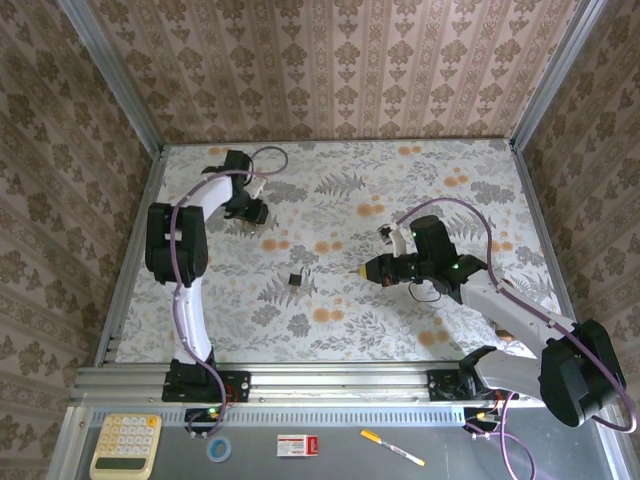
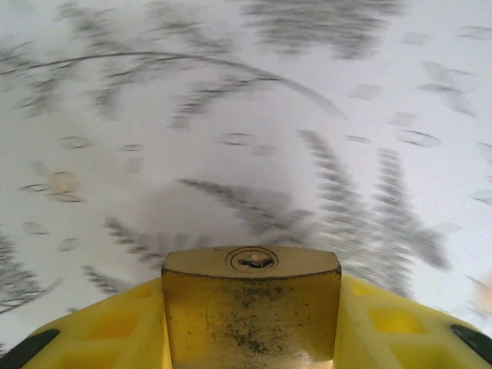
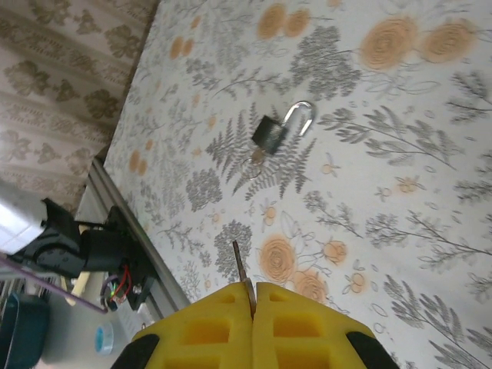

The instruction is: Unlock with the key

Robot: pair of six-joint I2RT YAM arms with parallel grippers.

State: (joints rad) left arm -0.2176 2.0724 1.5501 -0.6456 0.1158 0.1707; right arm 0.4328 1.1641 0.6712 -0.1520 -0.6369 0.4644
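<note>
Clearly the key (image 3: 241, 269) sits low in the right wrist view, just left of centre. Only its thin metal part shows, poking up out of the seam between two yellow fingers, and its head is hidden between them. The right gripper (image 3: 252, 301) is pressed fully together on it. From above, that gripper (image 1: 366, 270) lies a little right of centre and points left across the flowered table (image 1: 430, 190). Past the key's tip, in the upper middle of the wrist view, a small black piece (image 3: 269, 132) with a silvery loop lies flat on the table; I cannot tell what it is. Well apart, in the upper left of the overhead view, is the left gripper (image 1: 250, 210). At the bottom centre of its own view, its yellow fingers (image 2: 115, 330) clamp both sides of a brass padlock (image 2: 251, 315). The padlock's keyhole end points toward the camera, above the blurred table.
</note>
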